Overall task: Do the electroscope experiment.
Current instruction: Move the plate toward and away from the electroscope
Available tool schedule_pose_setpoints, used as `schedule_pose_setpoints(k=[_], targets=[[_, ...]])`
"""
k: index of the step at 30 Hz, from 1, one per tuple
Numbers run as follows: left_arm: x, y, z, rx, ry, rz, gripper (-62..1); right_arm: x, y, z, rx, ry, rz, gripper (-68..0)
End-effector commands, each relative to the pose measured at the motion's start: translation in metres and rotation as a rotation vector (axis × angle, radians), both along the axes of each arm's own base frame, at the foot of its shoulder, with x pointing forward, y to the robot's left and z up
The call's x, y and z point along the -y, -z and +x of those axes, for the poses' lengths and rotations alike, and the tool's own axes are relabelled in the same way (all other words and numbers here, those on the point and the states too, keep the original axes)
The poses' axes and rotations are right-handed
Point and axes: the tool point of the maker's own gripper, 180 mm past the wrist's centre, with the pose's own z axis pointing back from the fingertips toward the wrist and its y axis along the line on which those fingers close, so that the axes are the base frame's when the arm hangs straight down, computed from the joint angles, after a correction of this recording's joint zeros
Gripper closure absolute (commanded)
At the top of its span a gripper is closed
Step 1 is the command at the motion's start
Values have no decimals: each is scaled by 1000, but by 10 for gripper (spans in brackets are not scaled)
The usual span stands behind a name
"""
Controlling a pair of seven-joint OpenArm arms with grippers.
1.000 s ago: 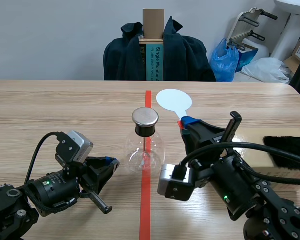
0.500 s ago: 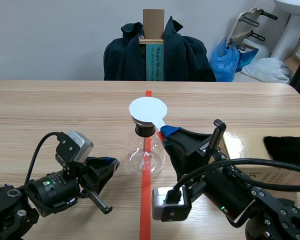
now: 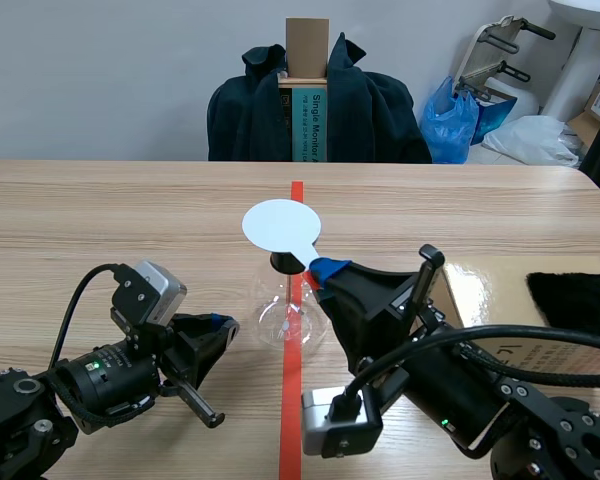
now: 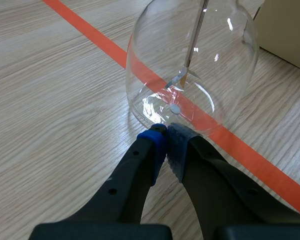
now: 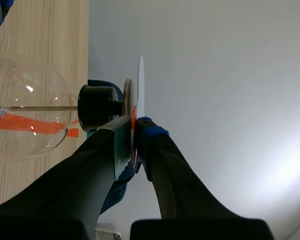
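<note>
The electroscope flask [image 3: 290, 308] stands on the counter [image 3: 100, 220]. The right fingers [image 5: 150, 132], clamped on the white paddle [image 3: 280, 226], hold its disc just over the flask's cap, likely to charge it. The left fingers [image 4: 152, 145], pressed together, rest beside the flask's base.

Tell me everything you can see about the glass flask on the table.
The glass flask is a clear round bulb standing upright on the red tape line on the wooden table. A black stopper plugs its neck, topped by a flat metal cap; a thin rod runs down inside to small foil leaves. The right gripper holds a white disc just over the cap. The left gripper, shut, sits at its base.
</note>
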Motion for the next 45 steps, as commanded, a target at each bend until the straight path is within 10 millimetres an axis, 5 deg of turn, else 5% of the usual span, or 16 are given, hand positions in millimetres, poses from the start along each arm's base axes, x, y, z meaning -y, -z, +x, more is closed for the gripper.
schedule_pose_setpoints(k=[1,26,45], targets=[[-1,-7,5,22,-4,-12,-28,4,-12,9,49,10,3,-6],[-1,-7,5,22,-4,-12,-28,64,-13,53,25,421,29,-6],[-1,-7,5,22,-4,-12,-28,19,-12,24,40,127,9,-6]])
